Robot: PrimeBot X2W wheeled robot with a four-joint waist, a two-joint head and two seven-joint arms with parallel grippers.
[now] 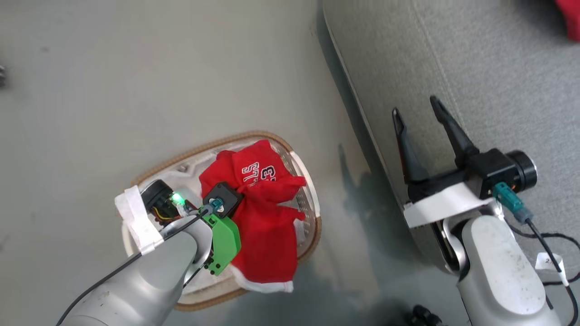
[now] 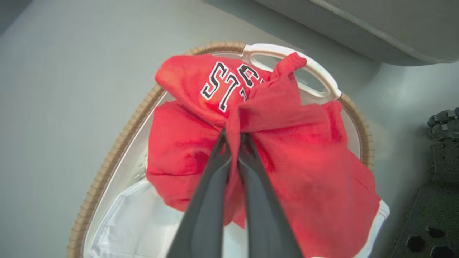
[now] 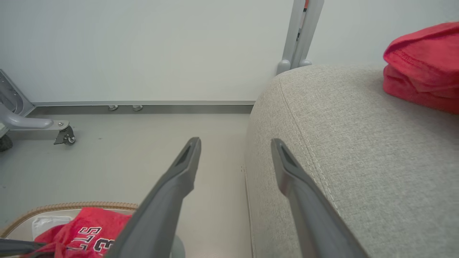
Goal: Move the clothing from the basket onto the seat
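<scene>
L pincer (image 2: pixel 235 140) nipped nearly closed on a bunched fold of the red garment (image 2: pixel 179 143), mid-cloth; garment humps over the basket (image 2: pixel 215 46); in L wrist view its lettering sits at 12 o'clock of the tips, hem draped past the rim at 5 o'clock. R pincer (image 1: pixel 419 111) spread wide, holding nothing, above the seat (image 1: pixel 476 54) edge; in head view basket is on the floor (image 1: pixel 113 68) at 8 o'clock of it; second red garment (image 3: pixel 423 68) on seat at 1 o'clock, well apart.
</scene>
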